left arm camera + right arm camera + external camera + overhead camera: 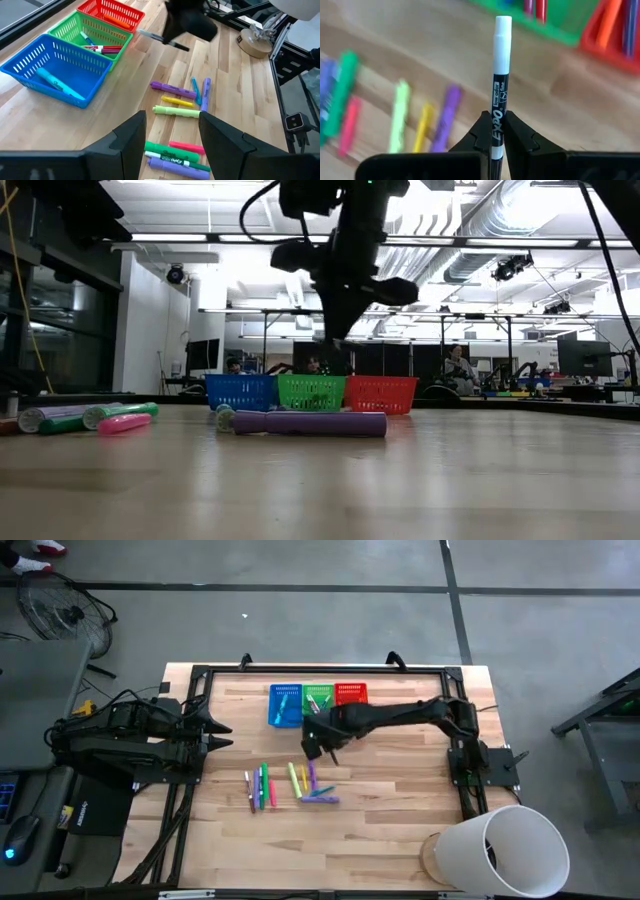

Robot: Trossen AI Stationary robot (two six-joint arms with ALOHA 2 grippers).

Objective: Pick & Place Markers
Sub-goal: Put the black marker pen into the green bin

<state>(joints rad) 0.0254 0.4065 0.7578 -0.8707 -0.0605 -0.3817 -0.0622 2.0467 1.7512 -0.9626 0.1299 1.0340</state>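
Note:
My right gripper [318, 745] hangs above the table between the baskets and the marker pile, shut on a thin black-and-white Expo marker [500, 85]. That marker also shows under the dark gripper in the left wrist view [162, 39]. Several coloured markers [290, 783] lie flat on the wood, among them a purple one [310, 423] and a yellow-green one [175, 111]. The blue [285, 705], green [318, 698] and red [351, 693] mesh baskets stand in a row near the far edge, with markers inside. My left gripper [172, 130] waits open at the table's left side [222, 733]. My right gripper pinches the Expo marker between its two fingers on the black printed barrel [496, 131], below the middle. The white capped end [502, 37] sticks out past the fingertips. The marker is lifted clear of the table and lies slanted, close to level.
A big white cylinder [505, 850] lies at the near right corner, beside a round wooden disc [257, 40]. A black frame [320, 668] runs along the table's far edge. The wood near the front edge [400, 490] holds nothing. People sit in the room beyond [455, 370].

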